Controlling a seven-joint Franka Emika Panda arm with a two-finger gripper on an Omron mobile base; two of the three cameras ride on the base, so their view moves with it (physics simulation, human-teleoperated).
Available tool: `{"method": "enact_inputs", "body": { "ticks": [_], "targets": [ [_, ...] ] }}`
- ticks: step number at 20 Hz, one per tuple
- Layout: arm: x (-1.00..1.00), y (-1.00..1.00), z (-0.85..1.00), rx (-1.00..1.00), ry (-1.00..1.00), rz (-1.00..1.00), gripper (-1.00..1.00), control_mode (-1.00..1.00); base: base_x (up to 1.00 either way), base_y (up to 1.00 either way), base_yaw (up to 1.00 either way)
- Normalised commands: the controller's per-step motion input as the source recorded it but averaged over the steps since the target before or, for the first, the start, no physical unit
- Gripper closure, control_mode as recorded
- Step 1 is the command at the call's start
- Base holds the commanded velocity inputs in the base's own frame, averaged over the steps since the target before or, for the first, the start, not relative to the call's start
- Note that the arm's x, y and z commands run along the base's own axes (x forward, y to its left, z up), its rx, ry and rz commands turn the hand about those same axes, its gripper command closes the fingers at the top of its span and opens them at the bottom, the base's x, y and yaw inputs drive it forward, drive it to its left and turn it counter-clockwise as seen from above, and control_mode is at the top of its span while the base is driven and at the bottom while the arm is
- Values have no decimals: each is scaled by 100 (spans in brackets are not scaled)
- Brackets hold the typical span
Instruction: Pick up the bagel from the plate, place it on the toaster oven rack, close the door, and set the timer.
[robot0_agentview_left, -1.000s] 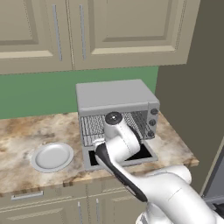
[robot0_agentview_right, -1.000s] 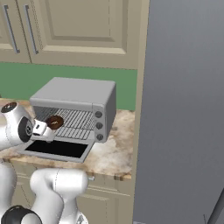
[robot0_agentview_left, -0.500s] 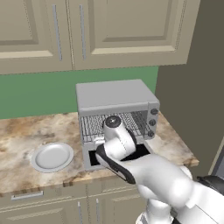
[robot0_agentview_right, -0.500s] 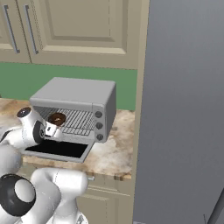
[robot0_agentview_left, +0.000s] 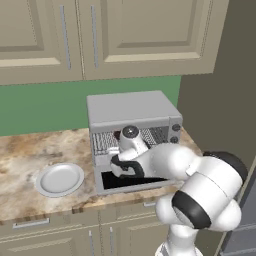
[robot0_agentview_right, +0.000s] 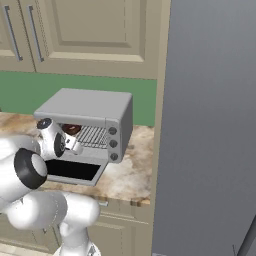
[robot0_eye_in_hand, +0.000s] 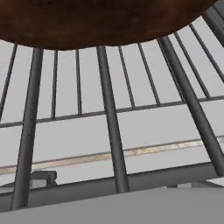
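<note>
bagel (robot0_agentview_right: 71, 129) lies on toaster oven rack (robot0_eye_in_hand: 109, 109), toward its back | door (robot0_agentview_right: 75, 171) down flat | gripper (robot0_agentview_right: 75, 145) jaws wide, empty | we see the fingers poorly

arm folded lower and nearer the base; pincer (robot0_agentview_right: 75, 145) drawn back from the bagel (robot0_agentview_right: 71, 129), now lying on the toaster oven rack (robot0_agentview_right: 92, 135)
</note>
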Motion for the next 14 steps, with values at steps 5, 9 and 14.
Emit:
{"method": "enact_inputs", "body": {
  "ticks": [5, 9, 14],
  "targets": [
    [24, 0, 26, 6, -5, -3, -100, -100, 0, 0, 0],
    [-70, 0, 38, 4, -10, 0, -100, -100, 0, 0, 0],
    [-100, 5, 59, 2, -5, 0, -100, -100, 0, 0, 0]
  ]
}}
